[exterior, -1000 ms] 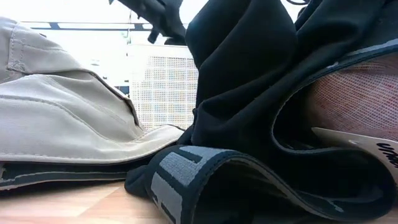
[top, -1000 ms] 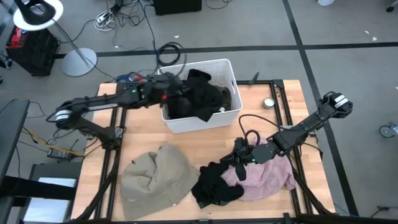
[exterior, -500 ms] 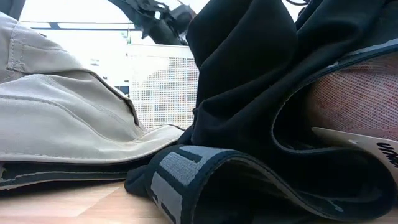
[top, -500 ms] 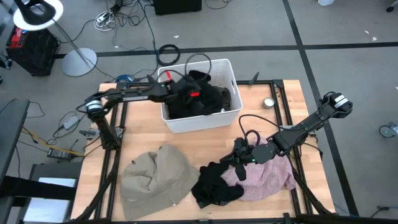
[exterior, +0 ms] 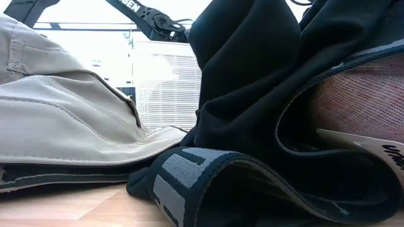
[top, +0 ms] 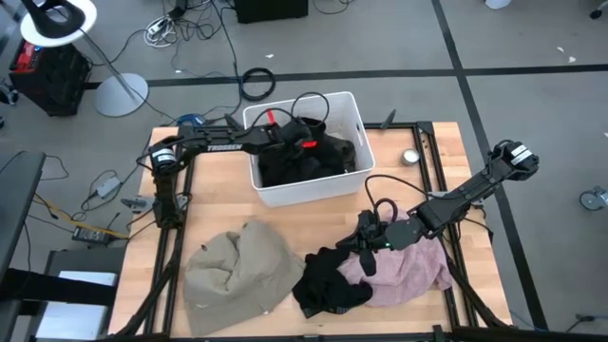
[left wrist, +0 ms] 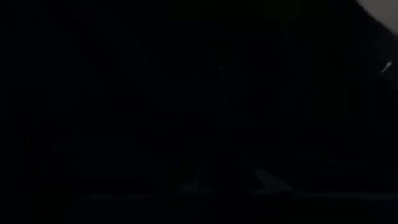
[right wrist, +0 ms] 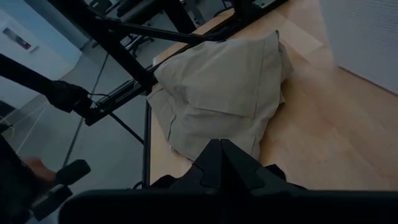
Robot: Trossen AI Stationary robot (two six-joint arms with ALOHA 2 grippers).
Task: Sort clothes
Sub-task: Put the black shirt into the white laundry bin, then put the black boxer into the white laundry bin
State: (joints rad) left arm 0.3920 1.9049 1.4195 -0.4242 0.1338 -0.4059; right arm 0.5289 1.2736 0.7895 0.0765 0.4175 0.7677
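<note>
Over the white bin (top: 353, 112) at the table's far middle, the left arm reaches in from the left, its left gripper (top: 302, 152) pushed down among the black clothes piled inside (top: 332, 157); the left wrist view is almost all dark, so can't tell how its fingers stand or whether they hold anything. Right gripper (top: 365, 243) hovers well above the near right part of the table, at the edge where the black garment (top: 328, 282) meets the pink garment (top: 413, 266); in the right wrist view its two fingertips (right wrist: 221, 155) are pressed together to a point, no fabric seen between them. Black garment lies partly on the pink one, touching it, near the table's front edge. Low view shows that black garment (exterior: 252, 94) close up with a grey waistband, pink mesh fabric (exterior: 360, 101) behind it on the right. Large beige garment (top: 237, 275) lies crumpled on the near left of the wooden table (top: 218, 214), just beside the black one, apart from the bin. Teal and olive pieces not seen.
</note>
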